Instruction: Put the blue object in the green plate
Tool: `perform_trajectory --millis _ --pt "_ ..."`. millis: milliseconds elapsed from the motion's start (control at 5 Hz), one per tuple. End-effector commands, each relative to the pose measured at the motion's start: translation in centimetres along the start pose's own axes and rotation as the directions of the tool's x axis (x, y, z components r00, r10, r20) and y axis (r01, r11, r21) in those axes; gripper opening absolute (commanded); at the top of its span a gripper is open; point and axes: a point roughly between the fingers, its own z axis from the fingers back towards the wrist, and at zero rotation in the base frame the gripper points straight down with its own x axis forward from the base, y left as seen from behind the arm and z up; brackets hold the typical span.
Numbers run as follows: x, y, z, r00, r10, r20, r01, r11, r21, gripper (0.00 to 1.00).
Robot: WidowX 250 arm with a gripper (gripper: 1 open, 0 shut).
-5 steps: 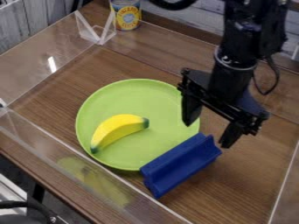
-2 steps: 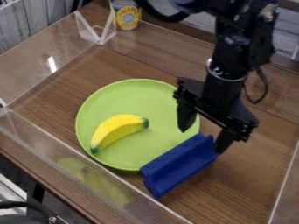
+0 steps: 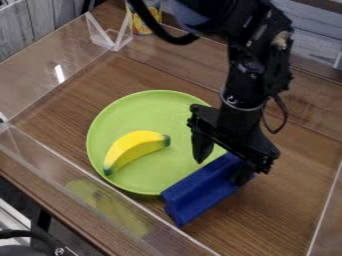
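The blue object [image 3: 201,193] is a deep blue channel-shaped block lying on the wooden table, just off the lower right rim of the green plate [image 3: 120,118]. My gripper [image 3: 223,158] points straight down over the block's upper right end, jaws open, one finger [image 3: 202,146] near the plate's rim and the other at the block's far end. Nothing sits between the fingers that I can see gripped. A yellow banana [image 3: 134,148] lies on the plate.
Clear acrylic walls [image 3: 54,165] fence the table on the left and front. A clear stand [image 3: 111,35] and a yellow-labelled can [image 3: 146,17] sit at the back. Bare wood lies right of the block.
The gripper has come down and shifted left, from above and right of the blue block to right over its upper end. It stays open. Block, banana and plate have not moved.
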Motion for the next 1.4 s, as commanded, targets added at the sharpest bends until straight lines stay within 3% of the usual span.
perform_trajectory --millis 0,400,600,800,1000,1200 --pt "-0.2 -0.7 -0.7 1.0 0.005 0.009 -0.005 1.0 0.003 0.0" --pt "-0.4 -2.0 0.6 0.995 -0.103 0.014 0.103 0.994 0.025 0.0" --pt "-0.6 -1.6 2.6 0.996 -0.093 0.014 0.093 0.995 0.037 0.0" --pt "-0.4 -0.7 6.2 0.997 -0.065 0.035 0.063 0.997 0.053 0.0" --pt "0.5 0.7 8.0 0.993 -0.107 0.05 0.105 0.993 0.05 0.0" --pt "0.8 1.1 7.7 0.984 -0.145 0.101 0.142 0.989 0.037 0.0"
